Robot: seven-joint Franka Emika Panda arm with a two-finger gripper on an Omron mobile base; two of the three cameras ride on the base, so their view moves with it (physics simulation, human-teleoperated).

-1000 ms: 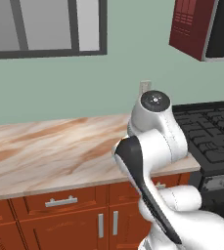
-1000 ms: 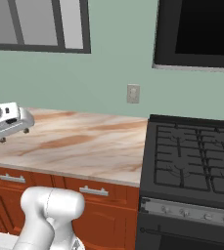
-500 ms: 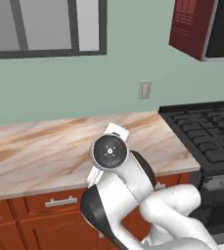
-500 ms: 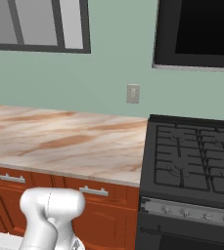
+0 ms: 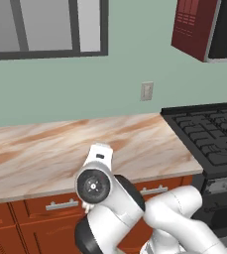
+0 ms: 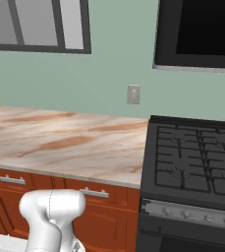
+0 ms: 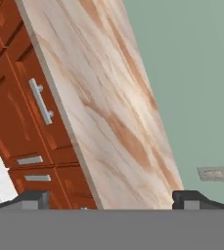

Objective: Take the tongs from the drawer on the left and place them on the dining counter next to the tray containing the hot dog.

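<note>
The hand view shows the claw (image 7: 111,199) spread wide and empty over the table (image 7: 108,112) edge, above a closed drawer (image 7: 23,114). The right base view adds the black stove (image 6: 192,162) beside it.

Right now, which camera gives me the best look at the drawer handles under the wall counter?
The hand view: a drawer handle shows large and clear, seen rolled. The left base view shows one partly behind the arm; the right base view shows two small ones low down.

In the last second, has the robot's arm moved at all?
Yes. In the left base view the arm has swung down and to the left: its round joint was up level with the stove and now sits in front of the drawers below the counter.
</note>
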